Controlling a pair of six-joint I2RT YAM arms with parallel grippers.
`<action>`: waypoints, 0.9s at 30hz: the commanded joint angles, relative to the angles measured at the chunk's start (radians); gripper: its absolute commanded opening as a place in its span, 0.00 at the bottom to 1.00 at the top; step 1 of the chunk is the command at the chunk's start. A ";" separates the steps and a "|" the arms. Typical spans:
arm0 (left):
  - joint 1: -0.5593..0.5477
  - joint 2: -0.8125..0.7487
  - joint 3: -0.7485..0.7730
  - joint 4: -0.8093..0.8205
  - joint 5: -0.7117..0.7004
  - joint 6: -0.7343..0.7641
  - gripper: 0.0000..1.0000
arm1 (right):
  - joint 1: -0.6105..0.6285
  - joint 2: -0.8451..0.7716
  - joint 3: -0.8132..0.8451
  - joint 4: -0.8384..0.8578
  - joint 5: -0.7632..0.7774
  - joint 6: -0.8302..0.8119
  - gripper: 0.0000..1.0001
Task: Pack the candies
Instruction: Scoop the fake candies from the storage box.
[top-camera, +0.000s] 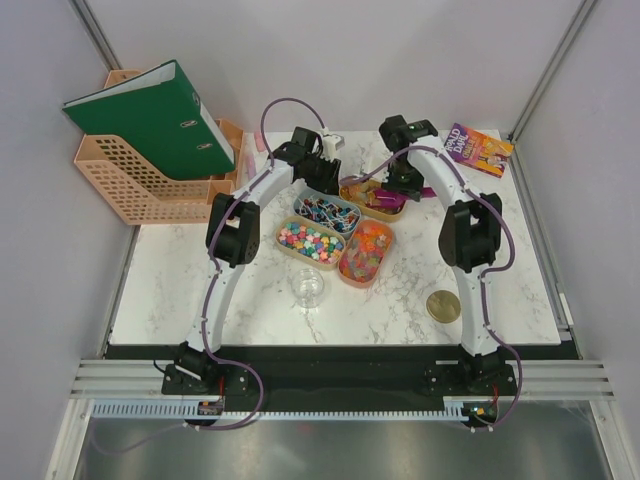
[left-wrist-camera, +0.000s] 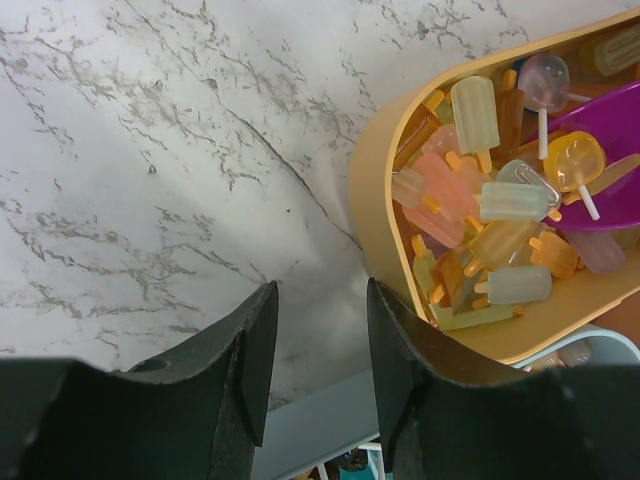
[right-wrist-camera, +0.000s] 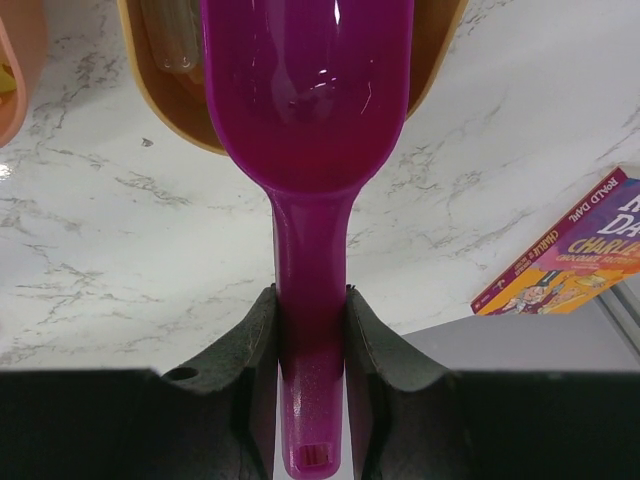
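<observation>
My right gripper (right-wrist-camera: 310, 300) is shut on the handle of a purple scoop (right-wrist-camera: 305, 100). The scoop's bowl lies over the far tan tray (right-wrist-camera: 160, 110) and looks empty. That tray (left-wrist-camera: 375, 180) holds pastel lolly-shaped candies (left-wrist-camera: 480, 200), with the scoop (left-wrist-camera: 610, 170) resting among them. My left gripper (left-wrist-camera: 320, 300) is open and empty above bare marble, just left of that tray. Three more trays hold white-stick lollipops (top-camera: 327, 212), multicoloured bits (top-camera: 310, 241) and orange-red gummies (top-camera: 366, 250).
A clear glass jar (top-camera: 308, 288) stands in front of the trays. A round gold lid (top-camera: 443, 306) lies at the front right. A book (top-camera: 478, 149) lies at the back right. A green binder (top-camera: 150, 115) sits in an orange file rack (top-camera: 130, 190) at the back left.
</observation>
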 joint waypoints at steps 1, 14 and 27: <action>-0.011 -0.040 0.019 0.003 0.067 -0.042 0.48 | 0.024 0.026 0.060 -0.131 0.013 0.006 0.00; -0.003 -0.053 0.022 -0.013 0.080 -0.053 0.48 | 0.076 0.153 0.157 -0.131 0.095 0.133 0.00; 0.003 -0.074 0.011 -0.019 0.065 -0.050 0.48 | 0.078 0.170 0.102 -0.108 -0.039 0.271 0.00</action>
